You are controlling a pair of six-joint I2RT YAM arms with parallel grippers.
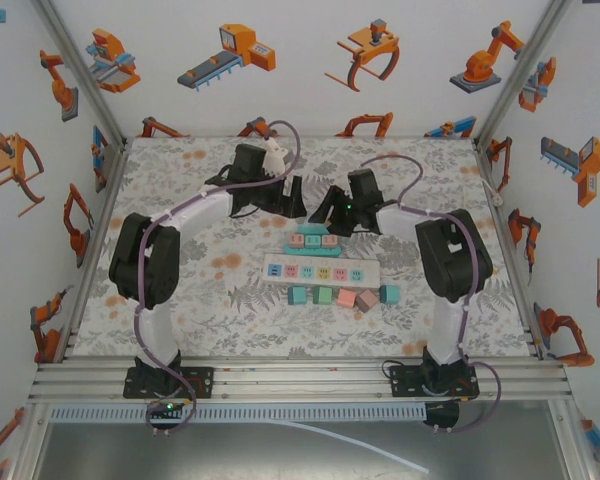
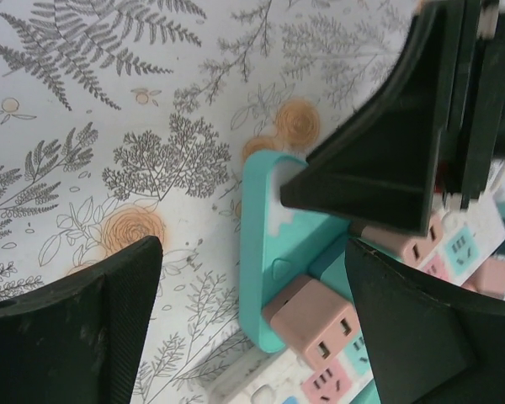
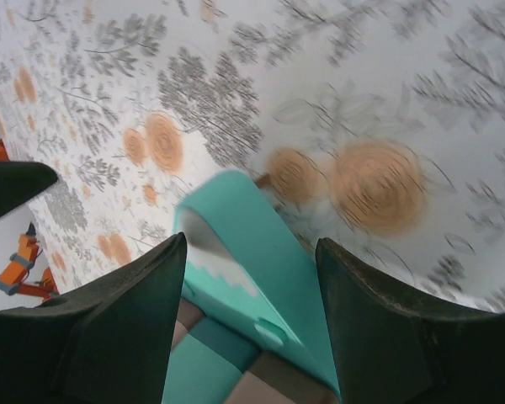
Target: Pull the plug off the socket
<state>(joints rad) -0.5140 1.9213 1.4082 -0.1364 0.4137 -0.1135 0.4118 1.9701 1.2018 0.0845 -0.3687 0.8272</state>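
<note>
Five loose plug cubes (image 1: 346, 297) are lying in a row at lower middle of the top view, nearest the arm bases, apart from everything else. Just behind them the white power strip (image 1: 315, 271) is lying crosswise. Behind that, the teal socket strip (image 1: 313, 230) is carrying three seated plug cubes (image 1: 313, 241). Judging from that, nothing is pulled yet, so grasp and extraction are both left to do. Farther back, the left gripper (image 1: 292, 200) and right gripper (image 1: 330, 212) are hovering by the strip's far side, fingers spread, gripping nothing.

The left wrist view is adding close detail: a pink plug cube (image 2: 310, 324) is sitting flush in the teal socket strip (image 2: 257, 244), framed by that gripper's own parted fingers (image 2: 76, 337), with the right gripper's black finger (image 2: 379, 160) crossing at upper right. The right wrist view is blurry. It is showing the teal socket strip (image 3: 269, 244) end-on between its separated fingers (image 3: 109, 328), no contact visible. Which plug is being targeted, cannot tell.
</note>
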